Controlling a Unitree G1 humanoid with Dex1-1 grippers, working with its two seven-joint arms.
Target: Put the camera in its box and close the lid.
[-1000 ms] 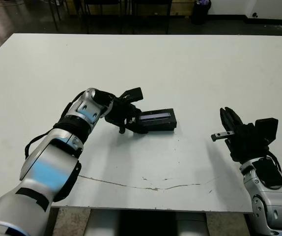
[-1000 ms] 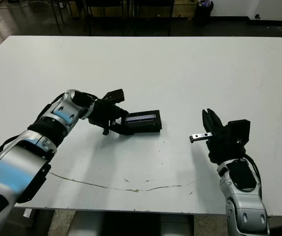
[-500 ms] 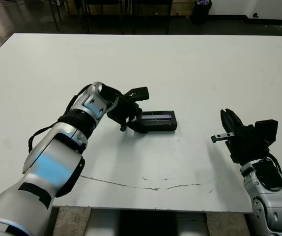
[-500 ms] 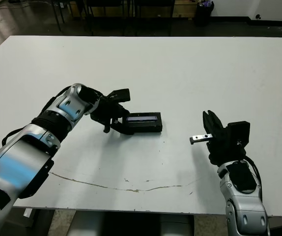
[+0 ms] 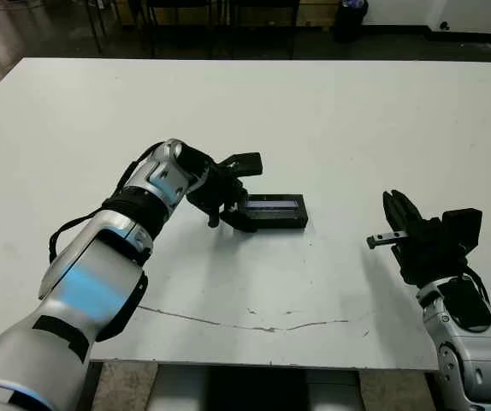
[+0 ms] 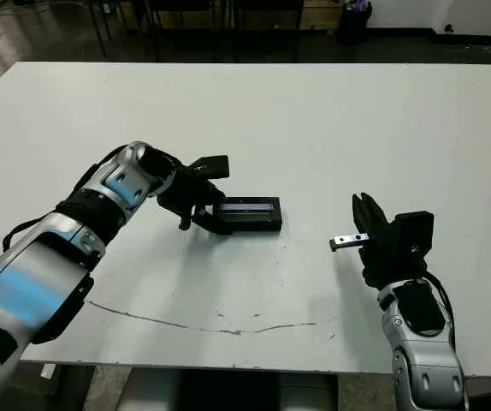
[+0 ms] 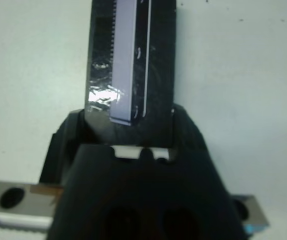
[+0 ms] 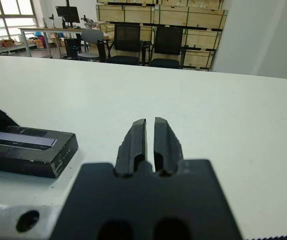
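Left claw (image 5: 239,193) at lid's (image 5: 273,204) left end, lid on box (image 5: 275,218)

No readable text, label or number anywhere — nothing legible on any surface

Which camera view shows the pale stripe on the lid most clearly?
The left wrist view: the lid fills its upper middle, stripe sharp. The eye views show the lid small, its stripe a thin line beside the left gripper. The right wrist view shows it low and oblique.
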